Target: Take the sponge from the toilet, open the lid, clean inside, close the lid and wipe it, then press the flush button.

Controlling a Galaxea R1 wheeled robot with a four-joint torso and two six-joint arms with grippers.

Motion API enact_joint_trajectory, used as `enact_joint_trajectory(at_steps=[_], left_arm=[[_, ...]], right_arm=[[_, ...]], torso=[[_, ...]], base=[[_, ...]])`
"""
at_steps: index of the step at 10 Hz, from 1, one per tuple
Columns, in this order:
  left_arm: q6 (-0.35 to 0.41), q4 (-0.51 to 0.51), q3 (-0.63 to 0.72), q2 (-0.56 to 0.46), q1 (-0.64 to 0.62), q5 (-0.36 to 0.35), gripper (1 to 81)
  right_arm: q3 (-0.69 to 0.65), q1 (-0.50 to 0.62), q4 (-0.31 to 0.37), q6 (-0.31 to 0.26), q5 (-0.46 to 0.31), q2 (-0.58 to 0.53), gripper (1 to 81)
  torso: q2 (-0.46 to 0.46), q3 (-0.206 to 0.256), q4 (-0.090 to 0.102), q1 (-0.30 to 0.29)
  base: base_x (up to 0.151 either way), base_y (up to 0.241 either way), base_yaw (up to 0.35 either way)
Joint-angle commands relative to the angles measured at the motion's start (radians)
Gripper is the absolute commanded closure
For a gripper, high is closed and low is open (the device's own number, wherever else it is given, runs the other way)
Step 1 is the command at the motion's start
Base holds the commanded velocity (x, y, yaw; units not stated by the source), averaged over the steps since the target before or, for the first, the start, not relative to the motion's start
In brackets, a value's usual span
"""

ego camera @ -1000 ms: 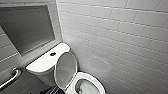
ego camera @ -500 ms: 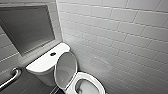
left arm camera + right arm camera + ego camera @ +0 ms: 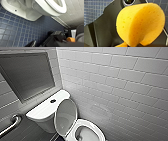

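The white toilet (image 3: 45, 113) stands in a tiled corner. Its lid (image 3: 65, 115) is raised, leaning back toward the cistern, and the oval seat (image 3: 86, 130) below rings the open bowl. The small dark flush button (image 3: 53, 101) sits in the middle of the cistern top. The orange-yellow sponge (image 3: 140, 25) looms close in the right wrist view, bent and squeezed, with my right gripper shut on it. My left gripper is open, held out over the blue floor, clear of the toilet. Nothing is in it.
A white tiled wall (image 3: 120, 84) runs close along the toilet's right side. A dark framed panel (image 3: 27, 74) is set in the wall behind the cistern, with a metal grab bar (image 3: 10, 125) lower left. Blue mosaic floor (image 3: 15, 32) lies under the bowl.
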Motion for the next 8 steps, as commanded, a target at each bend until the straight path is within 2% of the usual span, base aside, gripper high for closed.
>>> enact_joint_trajectory(at_steps=[1, 3, 4, 8], left_arm=[[-0.062, 0.110, -0.332, 0.116, -0.041, -0.230, 1.0], [-0.056, 0.104, -0.510, 0.202, -0.018, -0.314, 1.0], [-0.038, 0.101, -0.564, 0.236, -0.007, -0.329, 1.0], [-0.005, 0.087, -0.689, 0.392, 0.056, -0.315, 1.0]], right_arm=[[0.010, 0.013, -0.013, -0.004, -0.068, -0.025, 81.1], [0.010, 0.011, -0.015, -0.003, -0.068, -0.022, 81.1], [0.010, 0.013, -0.013, -0.003, -0.068, -0.021, 81.1], [0.011, 0.016, -0.013, -0.003, -0.068, -0.015, 81.1]], torso=[[0.100, 0.000, 0.000, -0.064], [0.133, 0.000, 0.000, -0.086], [0.169, 0.000, 0.000, -0.109], [0.318, 0.000, 0.000, -0.204]], base=[[0.000, 0.000, 0.000], [0.000, 0.000, 0.000], [0.000, 0.000, 0.000], [0.000, 0.000, 0.000]])
